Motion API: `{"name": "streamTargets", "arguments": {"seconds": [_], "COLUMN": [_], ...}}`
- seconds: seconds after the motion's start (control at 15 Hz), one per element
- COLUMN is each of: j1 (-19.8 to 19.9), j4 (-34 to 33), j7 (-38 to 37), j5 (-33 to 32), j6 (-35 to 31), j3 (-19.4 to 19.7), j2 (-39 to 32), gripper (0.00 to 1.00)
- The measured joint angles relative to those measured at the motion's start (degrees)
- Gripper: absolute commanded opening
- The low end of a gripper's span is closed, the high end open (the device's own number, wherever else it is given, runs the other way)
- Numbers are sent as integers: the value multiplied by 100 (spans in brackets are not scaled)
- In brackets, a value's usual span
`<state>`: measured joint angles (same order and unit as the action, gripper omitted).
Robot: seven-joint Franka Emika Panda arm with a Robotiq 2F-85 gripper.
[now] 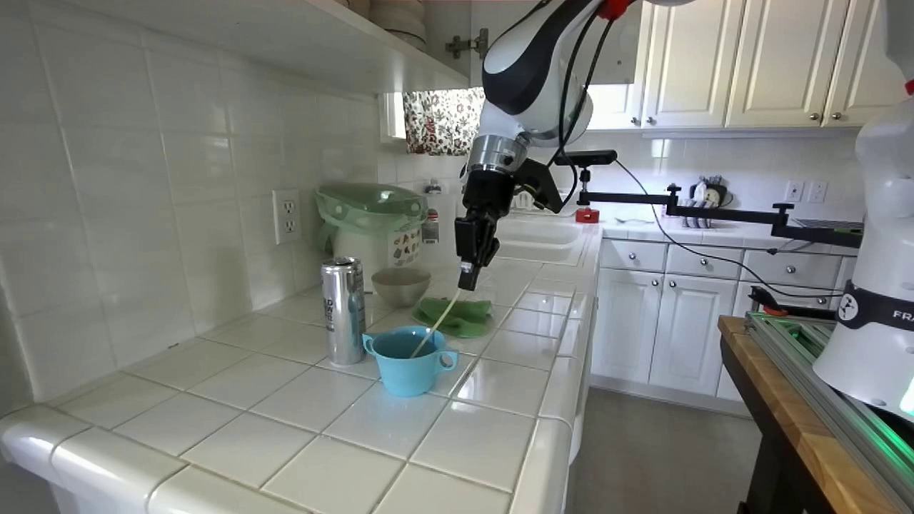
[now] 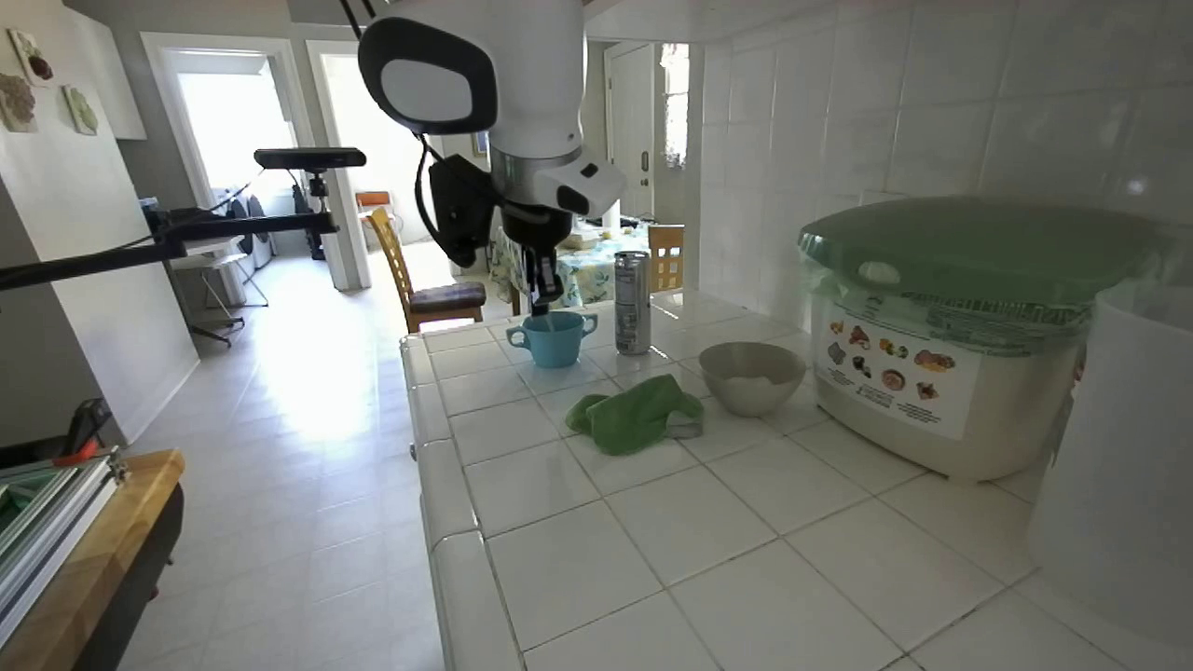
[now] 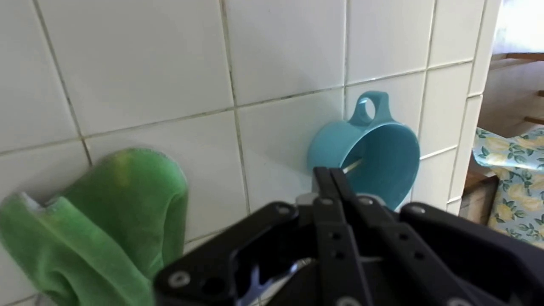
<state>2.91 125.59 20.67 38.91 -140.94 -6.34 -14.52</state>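
My gripper (image 1: 467, 280) points down above a light blue two-handled cup (image 1: 408, 374) on the white tiled counter. It is shut on a thin pale stick (image 1: 440, 318), which slants down into the cup. The gripper (image 2: 541, 304) and cup (image 2: 556, 347) also show in the other camera outside. In the wrist view the closed fingertips (image 3: 330, 171) overlap the near side of the cup (image 3: 326, 142), and part of the stick (image 3: 352, 165) shows inside it. The stick's upper end between the fingers is hidden. The cup stands upright, and the fingertips are above its rim.
A tall silver can (image 1: 345, 314) stands beside the cup. A green cloth (image 2: 634, 417) and a beige bowl (image 2: 751, 380) lie farther along the counter. A green-lidded bin (image 2: 932, 354) stands by the tiled wall. A shelf (image 1: 335, 43) hangs above.
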Motion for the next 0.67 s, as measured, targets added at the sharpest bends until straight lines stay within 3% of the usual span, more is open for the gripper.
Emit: {"name": "streamTargets", "arguments": {"seconds": [0.67], "j1": [-141], "j4": [-107], "j7": [-72], "j5": [-250], "j6": [2], "j3": [-2], "j2": [147], "gripper": [1]}}
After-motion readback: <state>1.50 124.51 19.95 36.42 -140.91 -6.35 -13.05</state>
